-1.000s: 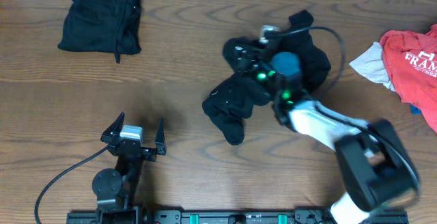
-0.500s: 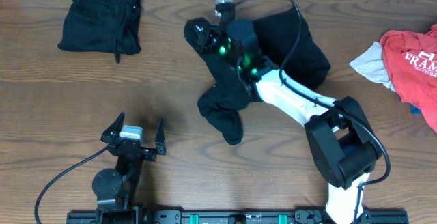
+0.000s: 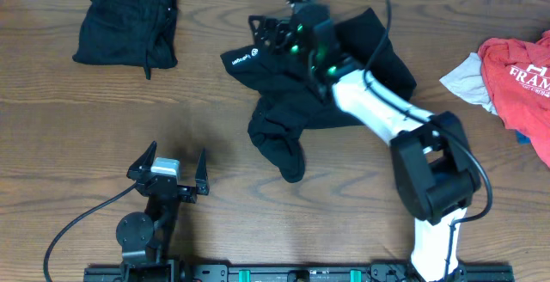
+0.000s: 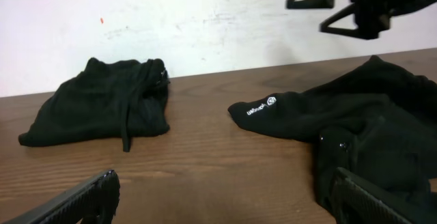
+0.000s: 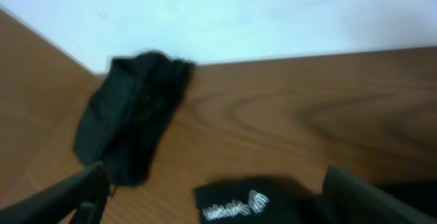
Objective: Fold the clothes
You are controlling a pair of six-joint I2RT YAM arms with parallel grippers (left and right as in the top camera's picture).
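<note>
**Over the black top, at the back of the worktop: right tool open, nothing gripped**

At the far middle of the worktop the black top point(image 3: 301, 101) lay bunched, one flap with the logo point(image 3: 245, 57) stretched out flat to the left. My right tool point(image 3: 266, 31) hovered well above that flap with its jaws spread and empty. The left tool point(image 3: 172, 166) sat near me, also spread and empty, well apart from any cloth.

I judged the risks as these:

- With nothing pinning the top, one pull could have dragged the whole heap rather than spread it.
- A pinch into the crumpled lower part could have caught several layers.
- The right arm's cable looped over the cloth and might have snagged.

The white lettering beside the round logo was upside down and I could not read it. The red tee point(image 3: 520, 76) at the right edge showed "FRAM", cut off. A grey piece point(image 3: 464, 80) lay touching it, and a folded black pile point(image 3: 129, 20) sat far left.
</note>
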